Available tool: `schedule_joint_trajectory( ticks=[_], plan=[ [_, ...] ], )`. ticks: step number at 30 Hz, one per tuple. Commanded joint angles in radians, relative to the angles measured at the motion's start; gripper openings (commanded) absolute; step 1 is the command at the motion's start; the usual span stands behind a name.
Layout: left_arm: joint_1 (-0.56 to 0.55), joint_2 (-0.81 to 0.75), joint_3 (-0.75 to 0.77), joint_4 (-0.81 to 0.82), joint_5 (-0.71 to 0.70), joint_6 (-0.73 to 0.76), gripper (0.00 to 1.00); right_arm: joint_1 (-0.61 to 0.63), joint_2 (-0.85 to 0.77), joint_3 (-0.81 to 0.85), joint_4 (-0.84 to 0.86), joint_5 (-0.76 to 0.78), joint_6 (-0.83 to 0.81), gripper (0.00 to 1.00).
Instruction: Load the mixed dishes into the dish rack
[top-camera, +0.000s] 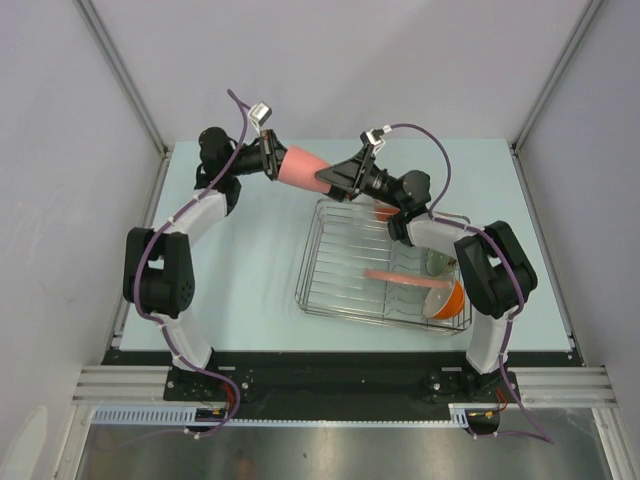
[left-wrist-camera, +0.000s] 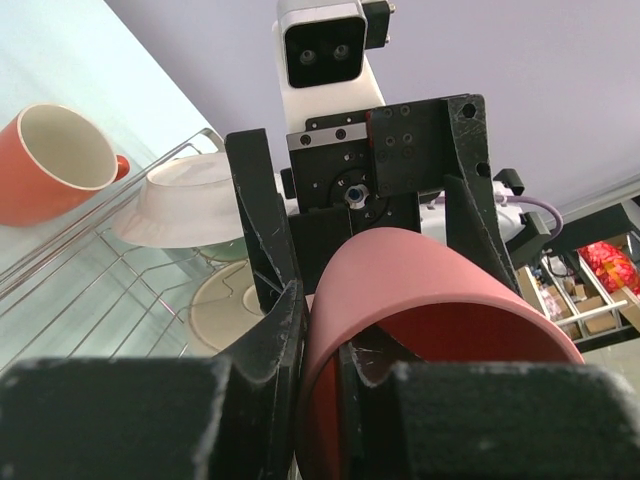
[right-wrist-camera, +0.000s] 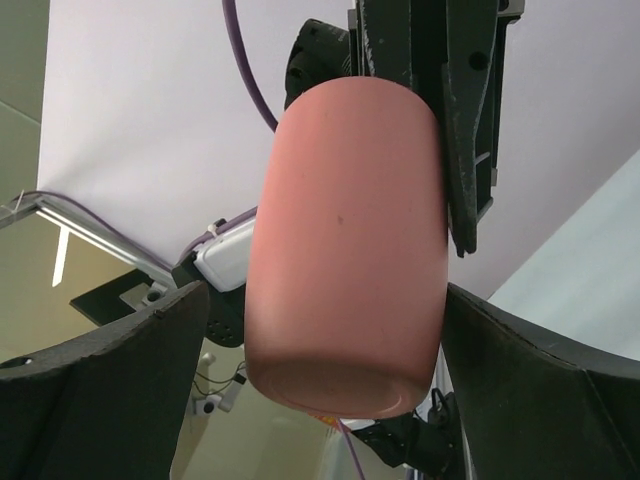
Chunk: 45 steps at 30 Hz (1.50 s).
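Note:
The pink tumbler (top-camera: 300, 165) hangs on its side above the back of the table. My left gripper (top-camera: 272, 158) is shut on its rim, one finger (left-wrist-camera: 272, 330) outside the wall and one inside. From the right, my right gripper (top-camera: 335, 180) stands open around the tumbler's base (right-wrist-camera: 345, 240), with a gap between each finger (right-wrist-camera: 540, 400) and the cup. The dish rack (top-camera: 310, 270) lies below to the right and holds a pink plate (top-camera: 400, 278), an orange bowl (top-camera: 452, 298) and a sage-green bowl (top-camera: 438, 262). An orange mug (left-wrist-camera: 50, 160) sits by the rack's far edge.
A white dish (left-wrist-camera: 185, 205) and a cream plate (left-wrist-camera: 215, 310) show through the rack wires (left-wrist-camera: 100, 290) in the left wrist view. Grey walls close in the table on three sides. The right arm's forearm (top-camera: 430, 230) reaches over the rack's back right corner.

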Motion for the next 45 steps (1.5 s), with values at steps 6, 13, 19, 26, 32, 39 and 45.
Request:
schedule_joint_trajectory(
  ticks=[6, 13, 19, 26, 32, 39, 45],
  plan=[
    [-0.040, -0.019, -0.028, -0.028, -0.016, 0.086, 0.00, 0.008, -0.011, 0.078, -0.064, 0.038, -0.090, 1.00],
    [-0.046, -0.021, -0.033, -0.036, -0.010, 0.098, 0.00, 0.008, 0.015, 0.104, -0.050, 0.020, -0.066, 0.60],
    [-0.020, 0.001, 0.024, -0.140, -0.001, 0.163, 0.23, -0.006, 0.021, 0.112, -0.065, -0.020, -0.057, 0.00],
    [0.082, 0.004, 0.110, -0.490, -0.022, 0.468, 0.79, -0.026, -0.152, 0.132, -0.643, -0.025, -0.568, 0.00],
    [0.173, 0.004, 0.090, -0.717, -0.039, 0.682, 0.80, 0.023, -0.221, 0.339, -1.515, 0.357, -1.115, 0.00],
    [0.216, 0.004, 0.053, -0.879, -0.116, 0.900, 0.79, 0.140, -0.034, 0.653, -1.989, 0.662, -1.331, 0.00],
    [0.221, -0.002, 0.037, -0.928, -0.145, 0.969, 0.78, 0.229, 0.121, 0.837, -2.207, 0.842, -1.425, 0.00]
  ],
)
